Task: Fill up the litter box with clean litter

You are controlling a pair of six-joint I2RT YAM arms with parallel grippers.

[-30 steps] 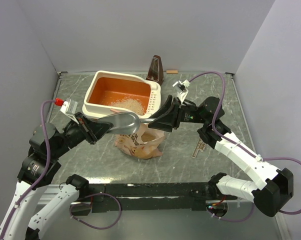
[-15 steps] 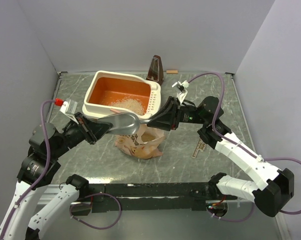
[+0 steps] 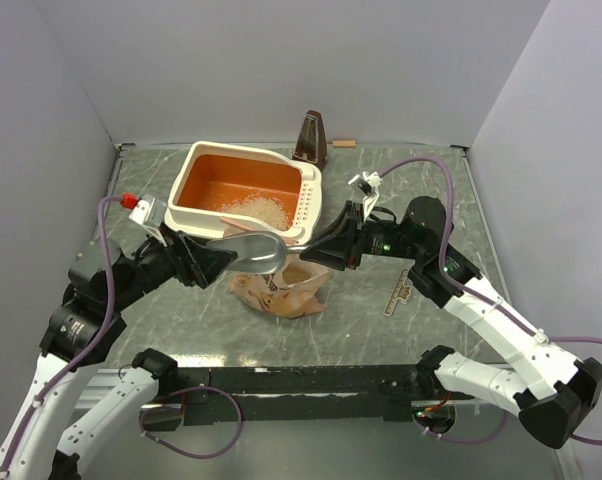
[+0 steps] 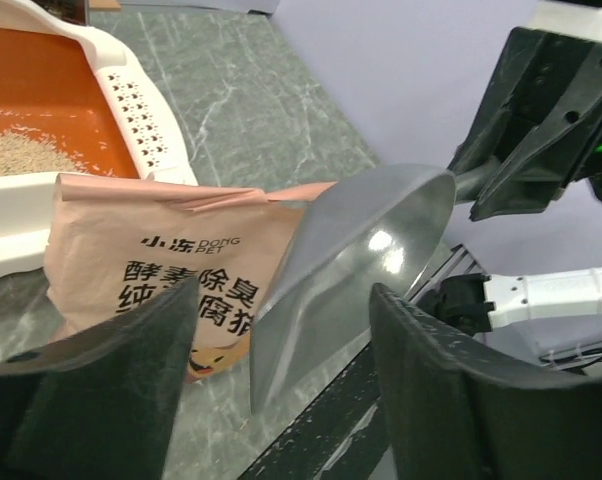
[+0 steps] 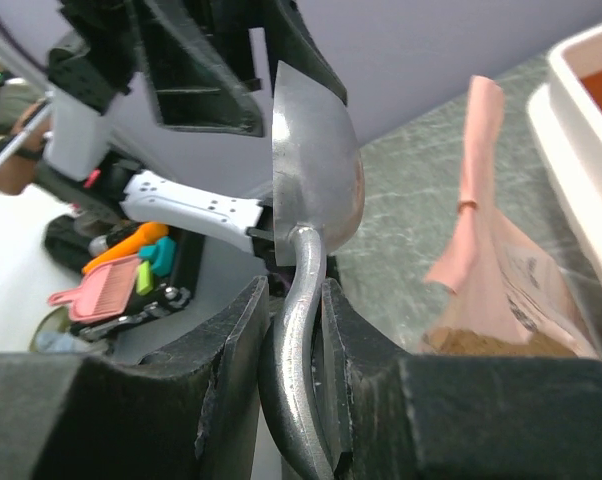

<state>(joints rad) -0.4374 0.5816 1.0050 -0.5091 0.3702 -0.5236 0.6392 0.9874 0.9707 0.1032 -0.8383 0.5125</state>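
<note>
Grey scoop (image 3: 251,250), seemingly rigid and slick, is pinched by its handle in the right gripper (image 5: 297,300); left gripper (image 4: 281,310) gapes around its bowl; loose, spill-prone clean litter (image 3: 259,208) lies in the litter box (image 3: 243,150) beyond the bag (image 3: 281,295)

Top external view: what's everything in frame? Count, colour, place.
litter box: one, cream with orange inside, back centre
clean litter: one pale heap, inside the box
scoop: one, grey metal, above the bag
bag: one, tan printed, in front of the box
pyramid-shaped object: one, dark brown, back edge
small block: one, tan, back edge beside it
left gripper: one, black, open, flanking the scoop bowl
right gripper: one, black, shut on the scoop handle
</note>
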